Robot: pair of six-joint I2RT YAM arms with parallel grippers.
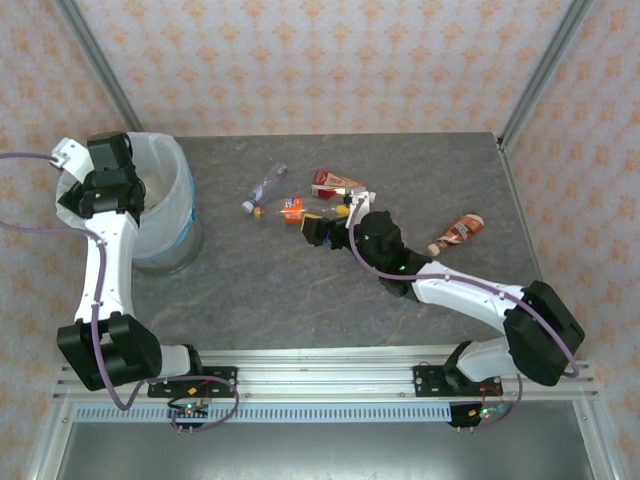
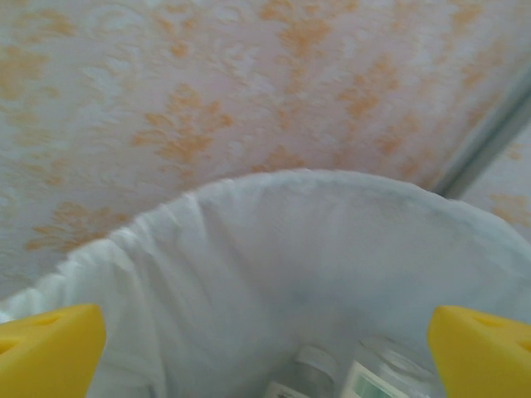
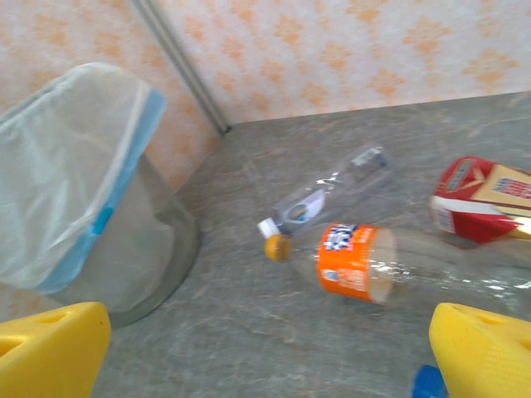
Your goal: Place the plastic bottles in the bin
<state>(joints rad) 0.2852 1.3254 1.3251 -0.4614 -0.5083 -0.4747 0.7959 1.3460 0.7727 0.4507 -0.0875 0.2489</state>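
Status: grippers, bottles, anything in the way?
Left gripper over bin, jaws open, empty. Right gripper open, facing orange-label bottle. Clear bottle, brown-label bottle also on table; nothing blocking.

**Left:** my left gripper (image 2: 265, 356), jaws wide, faces the bag-lined wall of the bin (image 2: 249, 249), which curves ahead and round both fingers. Bottles (image 2: 332, 375) lie below.

**Right:** my right gripper (image 3: 265, 356), jaws wide, has bare table (image 3: 241, 332) between its fingers. An orange-labelled bottle (image 3: 353, 261) blocks ahead-right, with a clear bottle (image 3: 332, 192) beyond it and a red-labelled bottle (image 3: 477, 199) far right.
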